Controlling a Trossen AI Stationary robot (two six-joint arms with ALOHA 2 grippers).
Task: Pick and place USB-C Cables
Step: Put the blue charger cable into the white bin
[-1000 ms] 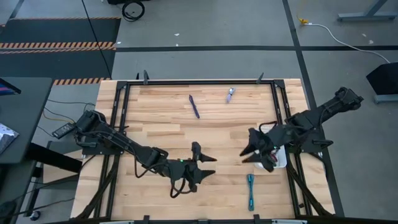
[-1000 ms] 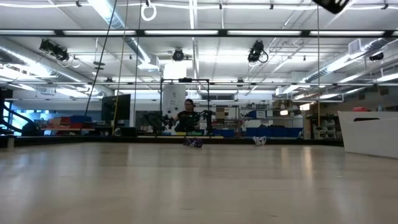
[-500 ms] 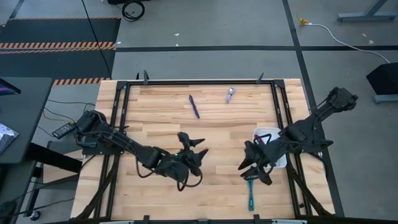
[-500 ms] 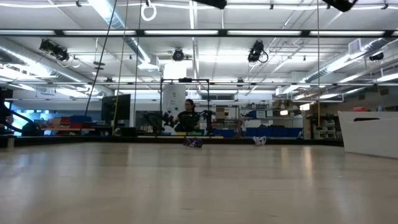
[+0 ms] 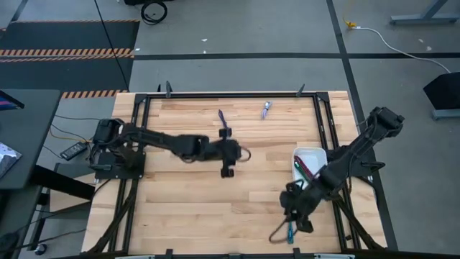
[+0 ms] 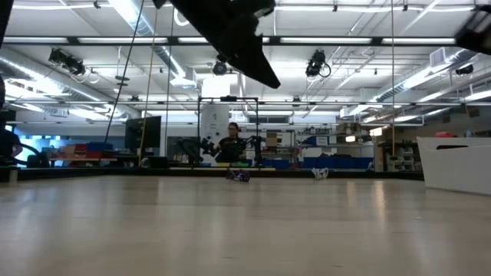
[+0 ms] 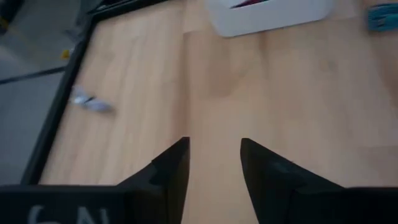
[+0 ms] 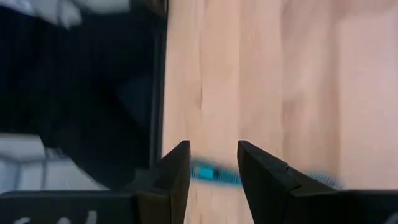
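The teal USB-C cable (image 5: 290, 232) lies flat near the table's near edge. My right gripper (image 5: 293, 216) hangs open over it, and the right wrist view shows the cable (image 8: 208, 174) past the gap between the fingers. The dark purple cable (image 5: 221, 115) and the silvery lilac cable (image 5: 267, 108) lie flat near the far edge. My left gripper (image 5: 237, 152) is open over bare wood at the table's middle, just near of the purple cable, whose near end the arm hides. A green cable (image 5: 298, 164) and a maroon one (image 5: 307, 170) lie in the white tray (image 5: 316, 152).
The white tray stands at the table's right edge, between the two arms. A black frame rail (image 5: 327, 129) runs along the right side of the wood. Bare wood stretches across the table's left and near-middle parts. Beyond the far edge the low view shows a person (image 6: 230, 142).
My left gripper has swung from the near middle toward the far edge, ending beside the purple cable, and has turned toward the tray. My right gripper has gone from beside the tray toward the near edge and down, ending over the teal cable. No cable has moved.
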